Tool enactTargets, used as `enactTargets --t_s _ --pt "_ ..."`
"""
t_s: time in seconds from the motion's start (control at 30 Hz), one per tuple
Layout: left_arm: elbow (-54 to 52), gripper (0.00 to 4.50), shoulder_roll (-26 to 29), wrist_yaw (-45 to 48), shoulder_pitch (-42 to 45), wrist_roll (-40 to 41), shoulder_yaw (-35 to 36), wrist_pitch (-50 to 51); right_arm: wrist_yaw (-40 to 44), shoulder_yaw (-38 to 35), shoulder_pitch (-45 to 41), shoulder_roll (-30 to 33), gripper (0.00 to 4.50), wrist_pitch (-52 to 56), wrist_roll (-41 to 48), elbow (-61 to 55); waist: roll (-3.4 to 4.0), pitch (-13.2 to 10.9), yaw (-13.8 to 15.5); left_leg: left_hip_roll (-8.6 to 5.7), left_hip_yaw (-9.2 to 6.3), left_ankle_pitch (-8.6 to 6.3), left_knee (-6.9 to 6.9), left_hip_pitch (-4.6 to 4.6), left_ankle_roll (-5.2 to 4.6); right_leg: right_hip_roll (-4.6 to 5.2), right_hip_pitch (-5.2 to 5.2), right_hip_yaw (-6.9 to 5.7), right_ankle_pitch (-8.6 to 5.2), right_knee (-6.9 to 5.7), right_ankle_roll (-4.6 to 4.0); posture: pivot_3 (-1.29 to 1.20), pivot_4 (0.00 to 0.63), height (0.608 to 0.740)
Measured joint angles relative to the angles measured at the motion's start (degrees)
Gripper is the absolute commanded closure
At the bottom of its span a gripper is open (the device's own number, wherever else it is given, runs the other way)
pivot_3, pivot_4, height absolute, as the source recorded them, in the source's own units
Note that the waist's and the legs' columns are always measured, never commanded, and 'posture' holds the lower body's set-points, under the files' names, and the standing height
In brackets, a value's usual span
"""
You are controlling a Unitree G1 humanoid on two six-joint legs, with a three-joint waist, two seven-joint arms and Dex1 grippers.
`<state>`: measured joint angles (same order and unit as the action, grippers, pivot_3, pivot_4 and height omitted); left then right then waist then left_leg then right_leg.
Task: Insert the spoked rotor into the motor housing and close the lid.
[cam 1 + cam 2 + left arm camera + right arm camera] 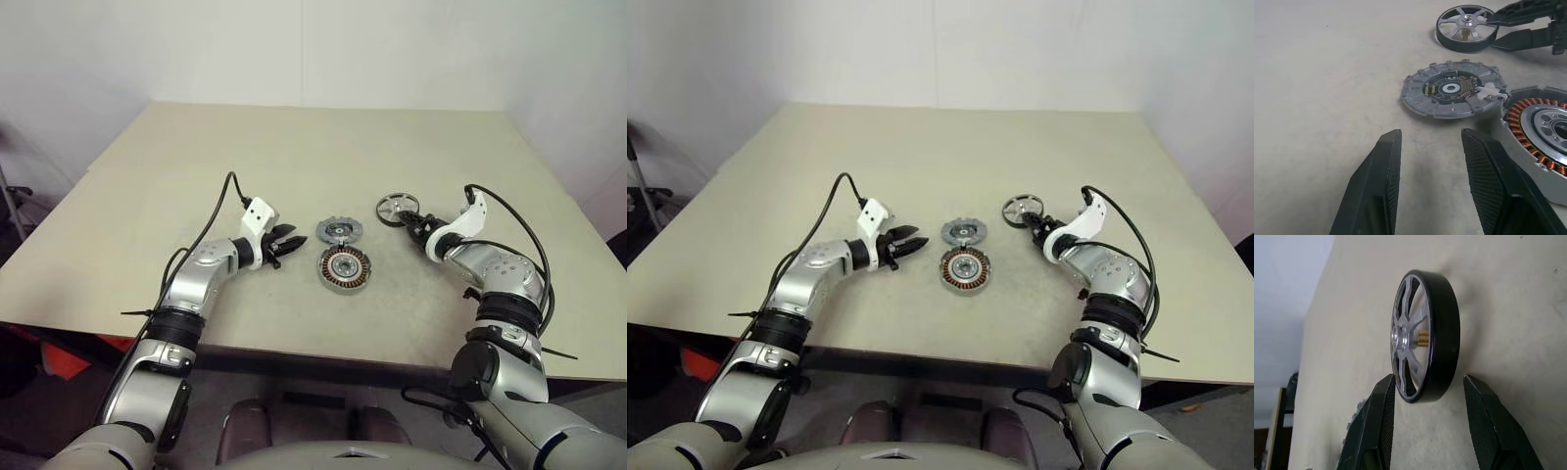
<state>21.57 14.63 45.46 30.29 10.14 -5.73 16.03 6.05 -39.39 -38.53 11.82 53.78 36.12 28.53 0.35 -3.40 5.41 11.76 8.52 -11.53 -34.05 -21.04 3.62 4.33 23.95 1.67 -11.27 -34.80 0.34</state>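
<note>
While left fingers (1430, 183) gape empty, right fingers (1427, 423) straddle spoked rotor (1425, 335) rim, ungripped.

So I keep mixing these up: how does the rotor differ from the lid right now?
The rotor has a black rim and silver spokes; the lid is a flat grey disc with a toothed edge. The rotor lies apart on the table; the lid is joined to the housing. The open right gripper straddles the rotor's rim; the open left gripper stands clear of the lid. Both are round and lie flat.
</note>
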Motion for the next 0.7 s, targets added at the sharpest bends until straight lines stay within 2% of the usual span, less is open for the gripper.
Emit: enactTargets --t_s 0.07,0.2,0.3,0.47,0.53,0.6,0.7 --pt "-0.1 2.44 0.0 0.0 0.0 -0.1 -0.1 0.0 -0.3 0.1 -0.2 0.1 2.64 -1.4 0.0 1.2 0.0 0.0 0.0 0.0 0.0 0.02 0.0 0.01 0.03 0.0 -0.01 0.0 0.01 0.0 -0.02 0.0 0.0 0.74" --pt "-0.2 2.44 0.0 0.0 -0.3 -0.1 -0.4 -0.1 -0.4 0.2 -0.2 0.3 2.64 -2.0 0.4 2.0 0.0 0.0 0.0 0.0 0.0 0.02 0.0 0.01 0.03 0.0 -0.01 -0.01 0.01 -0.01 -0.02 0.0 0.0 0.74" --pt "-0.3 2.44 0.0 -0.1 -0.5 -0.2 -0.6 -0.1 -0.9 0.2 -0.2 0.4 3.2 -2.4 1.0 2.4 0.0 0.0 0.0 0.0 0.0 0.02 0.0 -0.01 0.03 0.0 0.0 -0.01 0.01 0.0 -0.02 0.0 0.0 0.74" --pt "-0.4 2.44 0.1 -0.1 -0.7 -0.3 -0.8 -0.2 -2.0 -0.2 -0.5 0.6 3.2 -2.4 2.1 2.5 -0.01 0.0 0.0 0.0 0.0 0.02 0.01 -0.03 0.03 0.0 0.01 -0.01 0.01 0.0 -0.02 0.0 0.0 0.74" --pt "-0.4 2.44 0.1 -0.1 -0.8 -0.3 -0.8 -0.4 -2.4 -0.5 -0.5 0.6 3.54 -2.4 2.6 2.5 -0.01 0.0 0.0 0.01 0.0 0.02 0.02 -0.04 0.03 0.0 0.01 -0.02 0.01 0.02 -0.02 0.0 0.0 0.74" --pt "-0.4 2.44 0.1 -0.1 -0.8 -0.3 -0.8 -0.5 -2.4 -0.5 -0.6 0.8 4.09 -2.2 3.8 2.4 -0.02 0.0 0.0 0.0 0.0 0.02 0.02 -0.03 0.03 0.0 0.0 -0.02 0.01 0.03 -0.02 0.0 0.0 0.74" --pt "-0.4 2.44 0.1 -0.1 -0.8 -0.4 -0.9 -0.5 -3.0 -0.9 -0.6 1.0 4.16 -1.4 5.0 2.2 -0.02 0.0 0.1 0.01 0.0 0.02 0.02 -0.03 0.03 0.0 0.01 -0.02 0.01 0.02 -0.02 0.0 0.0 0.74"
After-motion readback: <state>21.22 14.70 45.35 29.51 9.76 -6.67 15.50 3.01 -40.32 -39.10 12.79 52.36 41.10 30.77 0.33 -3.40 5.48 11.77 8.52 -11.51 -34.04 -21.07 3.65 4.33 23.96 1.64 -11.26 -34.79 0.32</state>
